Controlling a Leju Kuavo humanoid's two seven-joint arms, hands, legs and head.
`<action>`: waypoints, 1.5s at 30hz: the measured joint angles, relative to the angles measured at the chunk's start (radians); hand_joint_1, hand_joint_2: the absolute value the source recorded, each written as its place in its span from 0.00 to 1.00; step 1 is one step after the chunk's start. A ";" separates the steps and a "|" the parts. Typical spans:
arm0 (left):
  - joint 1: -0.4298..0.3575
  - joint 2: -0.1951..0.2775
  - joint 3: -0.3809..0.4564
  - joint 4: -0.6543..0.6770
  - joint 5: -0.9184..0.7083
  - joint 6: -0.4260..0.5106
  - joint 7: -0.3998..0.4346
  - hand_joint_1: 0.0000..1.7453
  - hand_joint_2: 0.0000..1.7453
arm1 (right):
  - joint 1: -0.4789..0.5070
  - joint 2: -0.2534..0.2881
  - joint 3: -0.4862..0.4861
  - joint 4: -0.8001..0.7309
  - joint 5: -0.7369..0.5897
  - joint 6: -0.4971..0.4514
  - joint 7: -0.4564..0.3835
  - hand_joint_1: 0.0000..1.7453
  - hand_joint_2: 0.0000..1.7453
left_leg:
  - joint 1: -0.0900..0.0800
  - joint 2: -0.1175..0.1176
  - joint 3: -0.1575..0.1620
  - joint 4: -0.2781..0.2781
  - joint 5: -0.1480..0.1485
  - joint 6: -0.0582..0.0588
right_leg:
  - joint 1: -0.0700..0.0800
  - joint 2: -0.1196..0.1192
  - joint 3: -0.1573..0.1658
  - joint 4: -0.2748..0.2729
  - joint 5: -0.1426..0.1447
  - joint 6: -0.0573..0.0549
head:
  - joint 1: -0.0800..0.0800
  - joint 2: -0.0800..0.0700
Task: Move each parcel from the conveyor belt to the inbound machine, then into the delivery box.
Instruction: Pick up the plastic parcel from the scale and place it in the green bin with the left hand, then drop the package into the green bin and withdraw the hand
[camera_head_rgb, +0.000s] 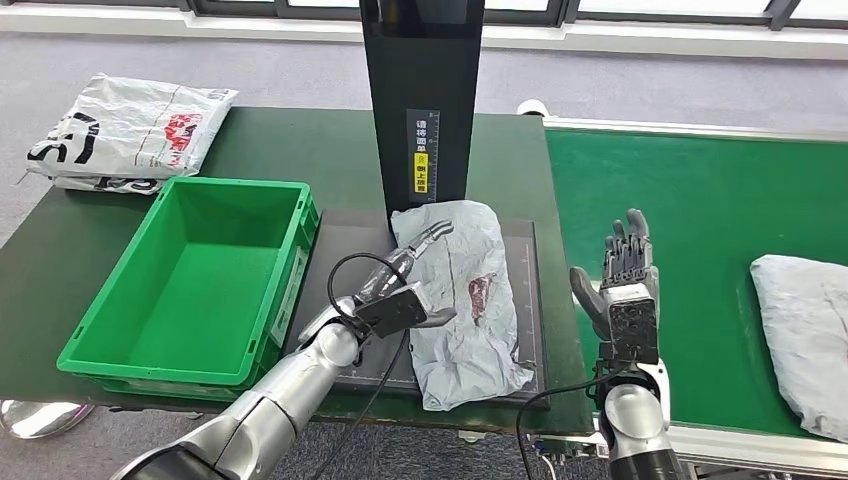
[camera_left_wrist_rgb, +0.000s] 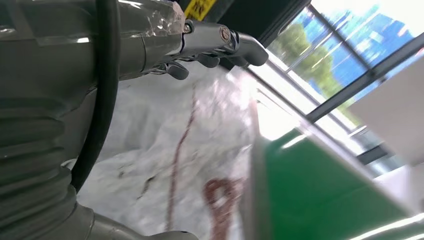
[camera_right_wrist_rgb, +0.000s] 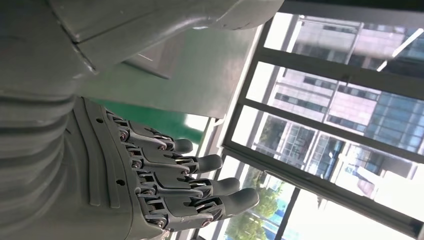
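I see the grey parcel (camera_head_rgb: 465, 300) lying on the inbound machine's scan plate (camera_head_rgb: 528, 300), its long axis running away from me toward the black column (camera_head_rgb: 422, 100). My left hand (camera_head_rgb: 405, 285) is moving above its left side, fingers apart, gripping nothing I can confirm; the delivery box (camera_head_rgb: 190, 290) sits just left. The left wrist view shows crinkled film under the fingers (camera_left_wrist_rgb: 220, 42). My right hand (camera_head_rgb: 625, 285) hovers open over the belt edge (camera_head_rgb: 700, 200).

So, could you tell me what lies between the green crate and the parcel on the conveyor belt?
In the head view, the grey parcel on the inbound machine, then the right hand.
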 joint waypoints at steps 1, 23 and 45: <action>-0.002 0.002 -0.012 0.012 -0.030 -0.003 0.015 0.00 1.00 | -0.002 0.000 -0.003 0.001 -0.009 -0.004 -0.006 0.00 1.00 | 0.000 0.000 0.000 0.000 0.000 0.000 | 0.000 0.000 0.000 0.000 0.000 0.000 | 0.000 0.000; -0.058 0.030 -0.155 0.161 -0.325 -0.036 0.247 1.00 1.00 | -0.049 0.000 -0.050 0.046 -0.027 0.023 -0.013 0.00 1.00 | 0.000 0.000 0.001 0.000 0.001 -0.001 | 0.000 0.000 0.001 0.000 0.000 0.000 | 0.000 0.000; -0.041 0.053 0.173 -0.200 -0.397 0.581 0.292 1.00 1.00 | 0.005 0.017 -0.071 0.002 -0.010 -0.015 0.004 0.00 1.00 | 0.001 0.001 0.000 0.000 0.001 -0.001 | 0.000 0.001 -0.001 0.002 0.000 -0.001 | 0.000 0.000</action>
